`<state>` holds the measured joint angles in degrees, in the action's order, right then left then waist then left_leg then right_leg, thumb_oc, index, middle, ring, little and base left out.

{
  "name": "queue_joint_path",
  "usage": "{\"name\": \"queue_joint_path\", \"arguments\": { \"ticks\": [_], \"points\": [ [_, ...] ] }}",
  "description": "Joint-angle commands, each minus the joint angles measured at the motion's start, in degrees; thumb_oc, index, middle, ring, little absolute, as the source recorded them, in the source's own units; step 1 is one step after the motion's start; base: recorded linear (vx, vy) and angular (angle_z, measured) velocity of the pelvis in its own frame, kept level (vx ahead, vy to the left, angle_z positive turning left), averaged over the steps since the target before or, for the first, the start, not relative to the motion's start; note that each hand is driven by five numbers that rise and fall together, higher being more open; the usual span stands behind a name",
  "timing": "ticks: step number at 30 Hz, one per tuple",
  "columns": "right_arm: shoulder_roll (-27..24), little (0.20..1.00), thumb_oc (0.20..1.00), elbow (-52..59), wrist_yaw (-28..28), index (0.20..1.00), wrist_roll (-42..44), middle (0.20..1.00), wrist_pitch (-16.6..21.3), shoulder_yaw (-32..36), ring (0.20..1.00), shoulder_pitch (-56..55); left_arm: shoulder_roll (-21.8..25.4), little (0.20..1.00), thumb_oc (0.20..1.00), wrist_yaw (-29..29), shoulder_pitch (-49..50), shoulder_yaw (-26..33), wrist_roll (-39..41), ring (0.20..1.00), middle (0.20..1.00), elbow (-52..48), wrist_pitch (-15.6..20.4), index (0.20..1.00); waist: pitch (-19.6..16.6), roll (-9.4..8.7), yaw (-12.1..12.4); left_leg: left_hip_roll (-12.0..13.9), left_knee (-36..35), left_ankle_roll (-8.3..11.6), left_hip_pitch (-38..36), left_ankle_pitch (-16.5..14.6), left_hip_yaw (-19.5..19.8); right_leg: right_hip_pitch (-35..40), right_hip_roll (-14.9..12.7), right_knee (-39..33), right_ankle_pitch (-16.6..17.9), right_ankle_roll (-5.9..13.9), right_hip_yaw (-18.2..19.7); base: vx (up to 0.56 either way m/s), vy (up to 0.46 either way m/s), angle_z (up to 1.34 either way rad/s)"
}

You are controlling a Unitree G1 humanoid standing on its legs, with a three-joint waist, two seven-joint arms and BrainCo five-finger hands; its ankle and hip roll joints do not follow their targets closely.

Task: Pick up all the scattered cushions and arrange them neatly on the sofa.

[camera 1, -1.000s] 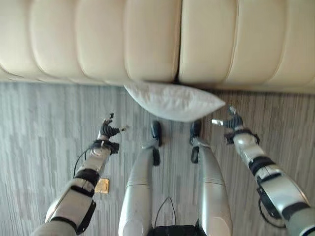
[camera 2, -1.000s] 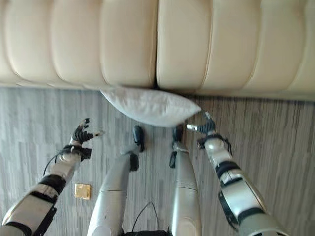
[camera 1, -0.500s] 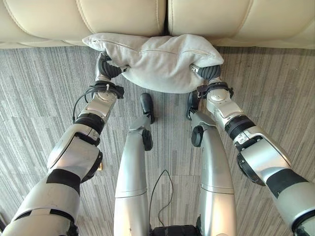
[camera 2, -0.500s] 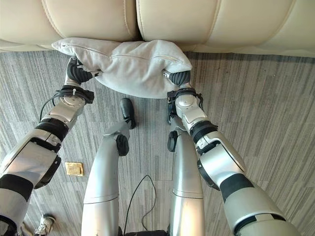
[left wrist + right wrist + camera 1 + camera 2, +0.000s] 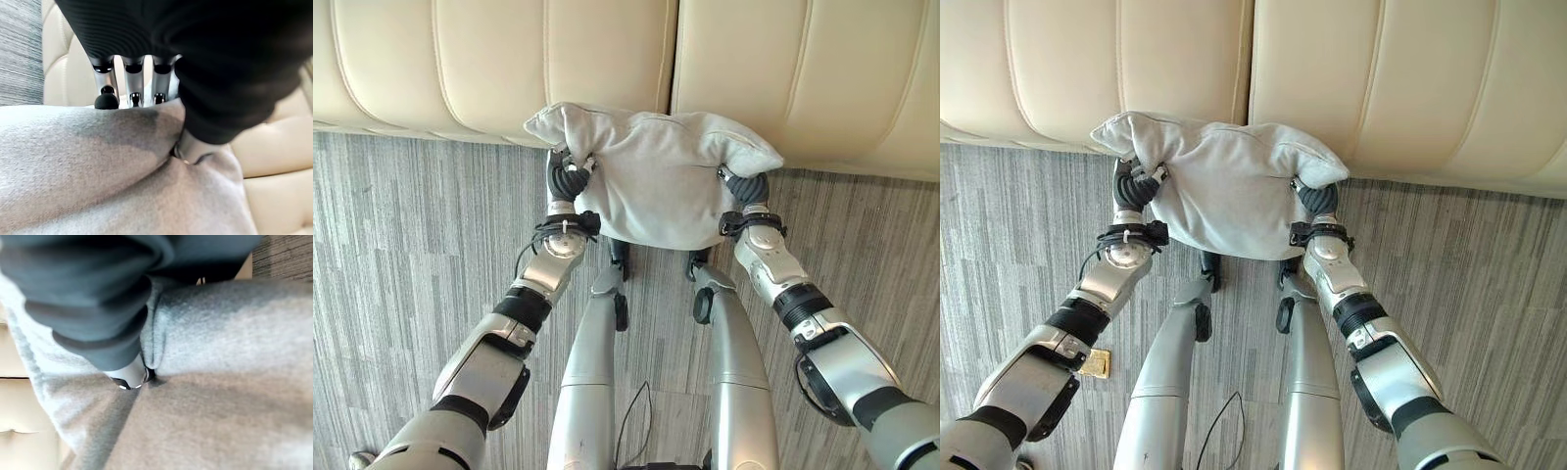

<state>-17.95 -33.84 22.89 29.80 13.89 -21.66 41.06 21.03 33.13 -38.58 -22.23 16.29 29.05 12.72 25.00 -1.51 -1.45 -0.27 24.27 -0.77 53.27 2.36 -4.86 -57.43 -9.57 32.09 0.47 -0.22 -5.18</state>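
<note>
You have 1 cushion (image 5: 656,186), pale grey and soft, just above the middle of the frame. It hangs off the floor, pinched at both side edges, with its top corners flopping outward and its body sagging into a rounded bulge below. Its upper edge overlaps the front of the sofa (image 5: 489,69), a cream one with stitched vertical panels across the top of the frame.

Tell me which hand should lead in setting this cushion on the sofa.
Neither clearly: the left hand and right hand each grip one end of the grey cushion, level, right before the sofa. Probably move both together.
</note>
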Motion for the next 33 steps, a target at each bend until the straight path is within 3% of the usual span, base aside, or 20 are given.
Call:
{"name": "queue_joint_path", "arguments": {
  "ticks": [1,2,8,12,14,16,20,22,26,30,32,33],
  "points": [
    [5.5,0.2,0.2,15.0,-6.0,0.2,-7.2,0.2,6.1,-3.4,0.2,-2.1,-4.0,0.2,0.2,-4.3,0.9,-3.6,-7.0,0.2,0.2,-13.0,7.8,0.2,-4.7,-0.6,-1.0,0.1,1.3,1.94,-9.8,-10.5,2.7,9.3,-1.1,-11.0,0.5,7.77,2.7,0.11,-0.054,-0.07],
    [5.5,0.2,0.2,15.1,-6.0,0.2,-7.2,0.2,6.0,-3.4,0.2,-2.2,-4.0,0.2,0.2,-4.3,1.0,-3.6,-7.1,0.2,0.2,-13.1,7.7,0.2,-4.5,-0.61,-1.0,0.1,1.1,1.95,-10.2,-10.5,2.7,9.6,-1.1,-11.2,0.5,7.76,2.6,0.2,-0.067,-0.06],
    [2.4,0.2,0.2,31.6,-10.2,0.2,-12.5,0.2,4.9,-5.0,0.2,-16.8,-1.2,0.2,0.2,-7.6,15.9,-3.4,-9.5,0.2,0.2,-25.5,7.9,0.2,-6.5,-1.56,-1.5,1.8,-6.6,2.92,-30.5,-10.7,1.2,28.6,0.4,-16.9,-0.7,7.9,0.9,0.21,-0.063,-0.12],
    [-2.0,0.2,0.2,40.4,-12.3,0.2,-15.7,0.2,3.8,-3.8,0.2,-24.7,1.6,0.2,0.2,-10.2,24.3,-2.2,-8.1,0.2,0.2,-33.5,8.5,0.2,-11.6,-1.32,-2.3,3.2,-13.2,3.73,-42.8,-9.1,-0.2,40.5,2.2,-22.2,-1.2,7.89,0.2,0.31,-0.113,-0.26],
    [-3.2,0.2,0.2,41.8,-12.3,0.2,-17.0,0.2,3.6,-3.3,0.2,-25.5,1.9,0.2,0.2,-10.6,25.1,-2.0,-7.6,0.2,0.2,-34.1,8.6,0.2,-12.7,-1.23,-2.6,3.3,-14.3,4.0,-44.6,-8.9,-0.3,42.3,2.7,-22.9,-1.6,7.86,0.2,0.24,-0.144,-0.1],
    [-5.4,0.2,0.2,45.0,-11.8,0.2,-17.7,0.2,3.0,-0.6,0.2,-28.6,2.5,0.2,0.2,-12.3,26.8,-2.4,-6.1,0.2,0.2,-35.9,7.8,0.2,-15.4,-0.81,-3.2,4.7,-16.1,5.41,-50.7,-6.7,-0.8,48.7,4.9,-25.1,-3.1,6.93,-0.3,0.35,-0.259,-0.03],
    [-5.9,0.2,0.2,46.8,-11.4,0.2,-17.4,0.2,3.3,0.9,0.2,-30.8,2.0,0.2,0.2,-13.4,27.7,-2.9,-5.4,0.2,0.2,-35.5,7.0,0.2,-17.0,-1.02,-3.7,6.7,-13.8,7.1,-52.1,-4.1,-1.0,52.6,6.6,-26.2,-4.7,5.15,-1.0,0.17,-0.206,0.06],
    [-6.4,0.2,0.2,47.5,-10.6,0.2,-17.5,0.2,3.5,2.0,0.2,-31.4,1.9,0.2,0.2,-14.0,28.4,-3.1,-5.1,0.2,0.2,-35.4,6.2,0.2,-17.2,-1.78,-3.7,8.0,-7.0,7.71,-50.6,-1.7,-0.7,55.3,7.8,-27.4,-5.2,3.6,-1.1,0.18,-0.258,0.13],
    [-6.9,0.2,0.2,48.0,-9.9,0.2,-16.3,0.2,3.6,3.3,0.2,-32.5,1.8,0.2,0.2,-14.7,29.3,-2.6,-4.4,0.2,0.2,-35.3,5.5,0.2,-16.8,-2.42,-3.3,9.0,-2.9,6.9,-48.3,-1.3,-2.2,57.3,8.0,-28.2,-6.1,2.94,-1.4,0.11,-0.139,0.03],
    [-7.0,0.2,0.2,47.9,-9.9,0.2,-16.1,0.2,3.2,4.2,0.2,-33.3,1.7,0.2,0.2,-15.1,30.1,-1.8,-4.3,0.2,0.2,-35.4,5.2,0.2,-17.1,-3.54,-2.8,7.8,-8.2,5.46,-43.8,-5.4,-4.2,57.6,7.3,-28.7,-6.4,3.61,-1.2,0.1,-0.017,0.03],
    [-6.9,0.2,0.2,48.0,-9.9,0.2,-15.9,0.2,3.1,4.6,0.2,-33.9,1.8,0.2,0.2,-15.3,30.3,-1.6,-4.3,0.2,0.2,-35.5,5.1,0.2,-17.3,-3.65,-2.6,7.4,-10.5,5.47,-43.6,-4.8,-4.4,57.7,7.3,-28.8,-6.5,3.82,-1.1,0.1,0.026,0.01],
    [-6.6,0.2,0.2,47.8,-9.8,0.2,-15.6,0.2,3.0,5.4,0.2,-35.0,1.8,0.2,0.2,-15.6,30.8,-1.3,-4.2,0.2,0.2,-35.5,4.9,0.2,-17.3,-3.24,-2.3,7.2,-13.7,6.06,-42.0,-2.6,-5.5,58.6,7.9,-29.2,-6.9,4.05,-1.3,0.15,0.042,-0.16]
  ]
}}
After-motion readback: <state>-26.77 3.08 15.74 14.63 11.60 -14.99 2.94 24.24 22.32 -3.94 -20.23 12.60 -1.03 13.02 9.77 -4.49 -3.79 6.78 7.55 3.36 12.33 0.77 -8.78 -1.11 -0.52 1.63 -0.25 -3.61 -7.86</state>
